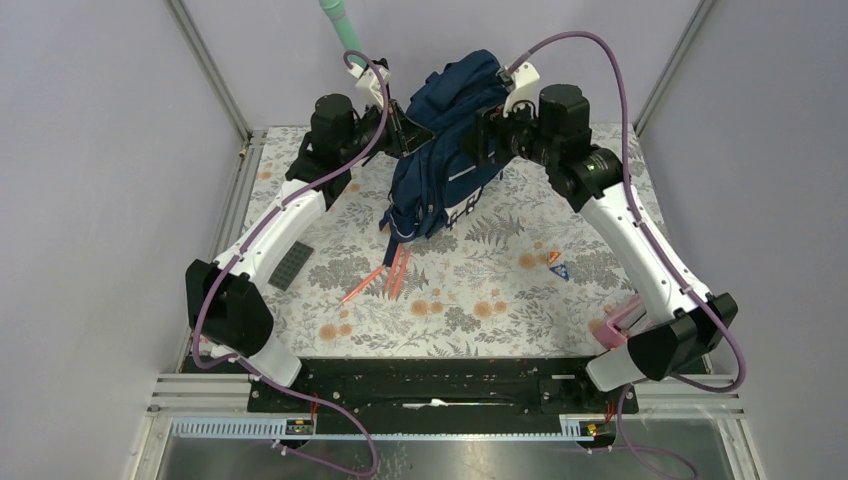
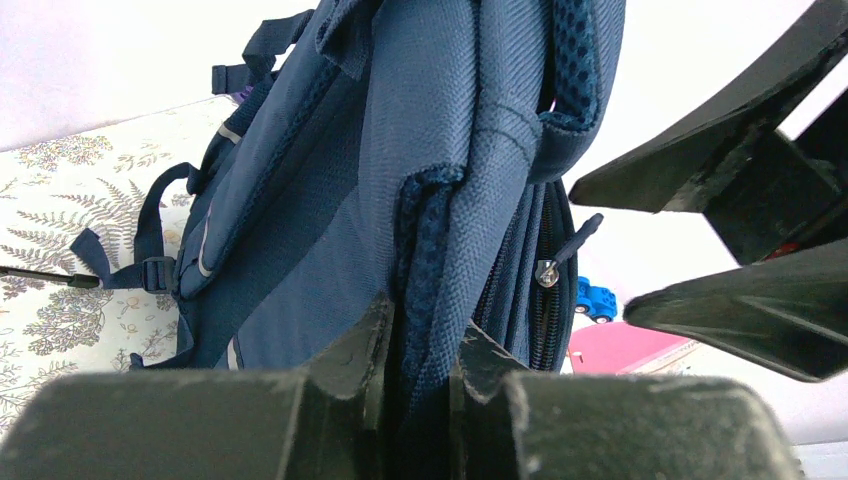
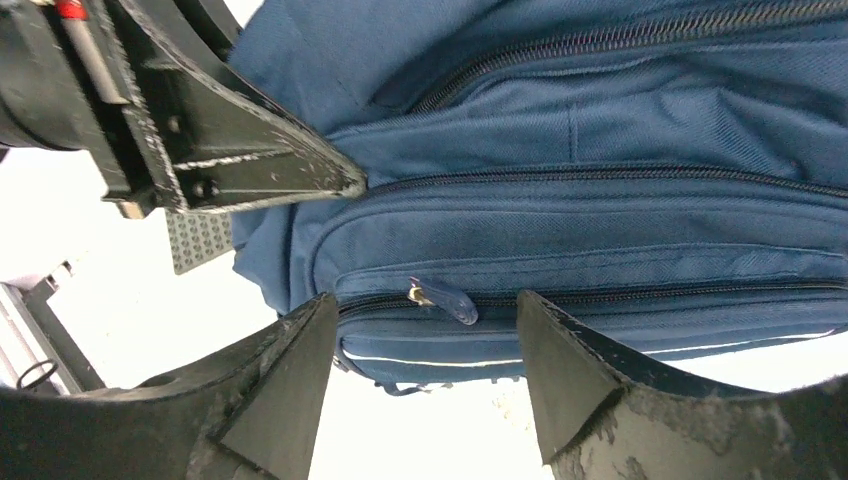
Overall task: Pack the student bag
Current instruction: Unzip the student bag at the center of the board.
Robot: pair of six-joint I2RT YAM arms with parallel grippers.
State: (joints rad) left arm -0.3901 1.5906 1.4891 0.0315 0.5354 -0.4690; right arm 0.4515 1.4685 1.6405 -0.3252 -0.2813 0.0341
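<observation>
The student bag [image 1: 447, 150], a navy blue backpack with pale strips, hangs lifted above the floral table at the back centre. My left gripper [image 1: 404, 127] is shut on a padded fold of the bag's edge [image 2: 440, 230], and the fabric is pinched between its jaws [image 2: 428, 322]. My right gripper [image 1: 488, 135] stands open against the bag's other side. In the right wrist view its fingers [image 3: 425, 300] straddle a front pocket zipper pull [image 3: 445, 299] without touching it. The bag's zippers look closed.
On the floral cloth lie orange-red pens [image 1: 385, 275], a dark studded plate [image 1: 290, 265], a small blue and orange piece [image 1: 556, 265] and a pink item [image 1: 620, 320] by the right arm. A blue toy car [image 2: 595, 298] sits beyond the bag. A green rod [image 1: 340, 20] stands behind.
</observation>
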